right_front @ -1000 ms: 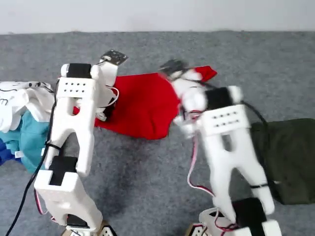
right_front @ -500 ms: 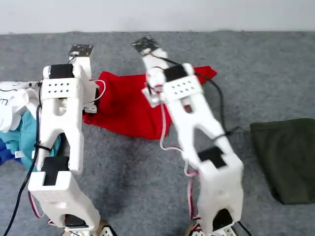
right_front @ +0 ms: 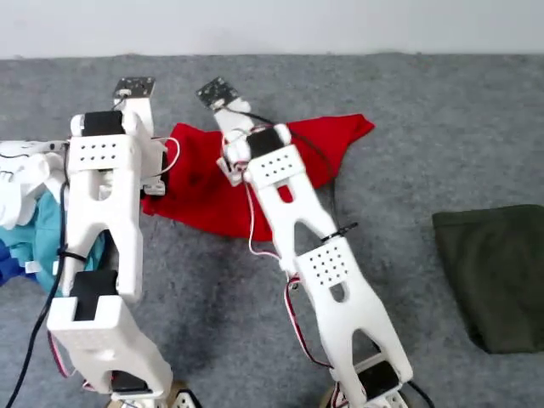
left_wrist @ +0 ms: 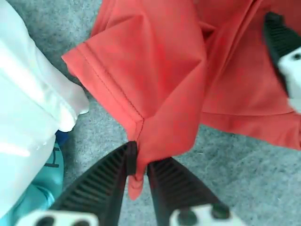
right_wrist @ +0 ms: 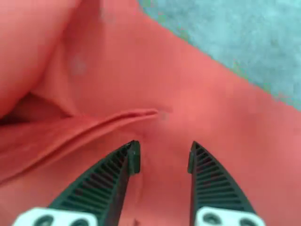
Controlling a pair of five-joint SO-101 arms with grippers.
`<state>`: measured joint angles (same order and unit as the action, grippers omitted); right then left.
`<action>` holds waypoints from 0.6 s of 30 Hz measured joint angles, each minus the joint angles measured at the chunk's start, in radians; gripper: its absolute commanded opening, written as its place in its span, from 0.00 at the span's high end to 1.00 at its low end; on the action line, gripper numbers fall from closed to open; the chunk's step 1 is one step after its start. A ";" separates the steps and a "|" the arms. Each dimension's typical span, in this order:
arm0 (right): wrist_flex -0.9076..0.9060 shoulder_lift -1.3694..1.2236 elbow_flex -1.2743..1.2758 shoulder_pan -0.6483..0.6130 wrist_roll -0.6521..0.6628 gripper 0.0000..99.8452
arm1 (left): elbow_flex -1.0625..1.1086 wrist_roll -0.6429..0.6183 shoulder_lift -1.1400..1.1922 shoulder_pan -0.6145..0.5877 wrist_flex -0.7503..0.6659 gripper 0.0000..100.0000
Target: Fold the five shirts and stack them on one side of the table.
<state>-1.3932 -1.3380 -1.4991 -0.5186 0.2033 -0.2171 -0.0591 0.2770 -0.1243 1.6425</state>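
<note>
Lying crumpled at the middle of the gray tabletop, the red shirt has one hem corner pinched in my left claw, which is clenched on the cloth. My right claw hangs released just above the shirt's middle. A heap of white and teal shirts sits at the left edge. A folded dark green shirt lies well apart on the right.

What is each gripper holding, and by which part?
The left gripper pinches the red shirt by a bunched corner beside its stitched hem. The right gripper, open over it, holds nothing.
</note>
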 measured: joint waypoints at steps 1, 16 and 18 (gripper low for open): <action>0.000 -0.020 -0.011 -0.005 0.000 0.83 | 0.000 0.000 0.000 0.000 0.000 0.99; -0.066 -0.044 -0.043 -0.021 0.192 0.99 | 0.000 0.000 0.000 0.000 0.000 0.99; -0.118 -0.043 -0.061 -0.021 0.201 0.99 | 0.000 0.000 0.000 0.000 0.000 0.99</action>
<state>-1.5113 -1.3809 -1.5604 -0.5401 0.4043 -0.2171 -0.0591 0.2770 -0.1243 1.6425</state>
